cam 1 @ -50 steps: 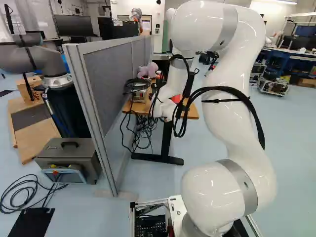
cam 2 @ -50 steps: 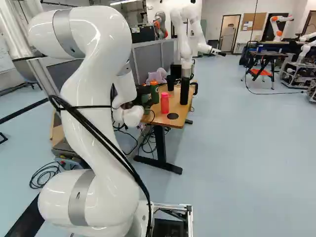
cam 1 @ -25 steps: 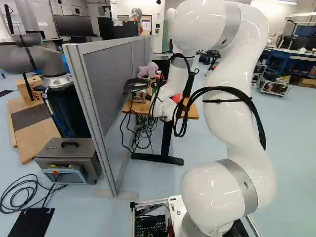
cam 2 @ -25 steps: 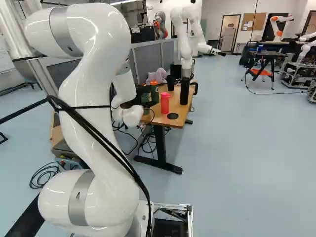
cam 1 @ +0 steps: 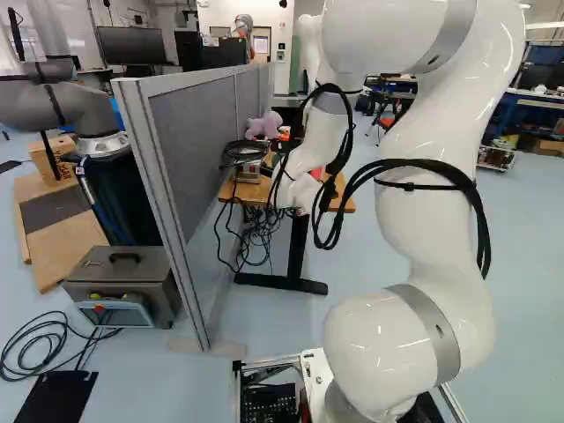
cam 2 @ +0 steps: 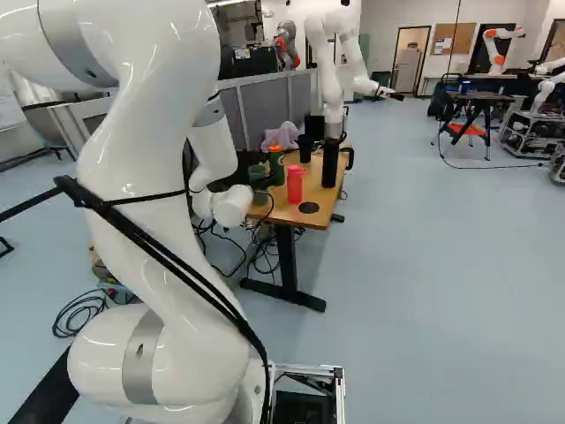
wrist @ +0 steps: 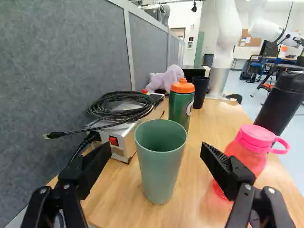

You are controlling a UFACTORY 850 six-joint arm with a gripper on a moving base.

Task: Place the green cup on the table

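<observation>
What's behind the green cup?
A green bottle with an orange lid; the green cup covers some of its lower part. Anything fully hidden behind the cup can't be seen.

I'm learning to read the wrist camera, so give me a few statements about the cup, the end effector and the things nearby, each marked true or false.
1. The tapered green cup stands upright on the light wooden table. True.
2. The black two-fingered end effector is closed on the green cup. False: its fingers are open, with the cup between them.
3. The coiled black cable lies on top of the silver metal box. True.
4. The green bottle with an orange lid is lying on its side. False: it stands upright beyond the cup.
5. The lilac plush toy is farther from the end effector than the cup is. True.
</observation>
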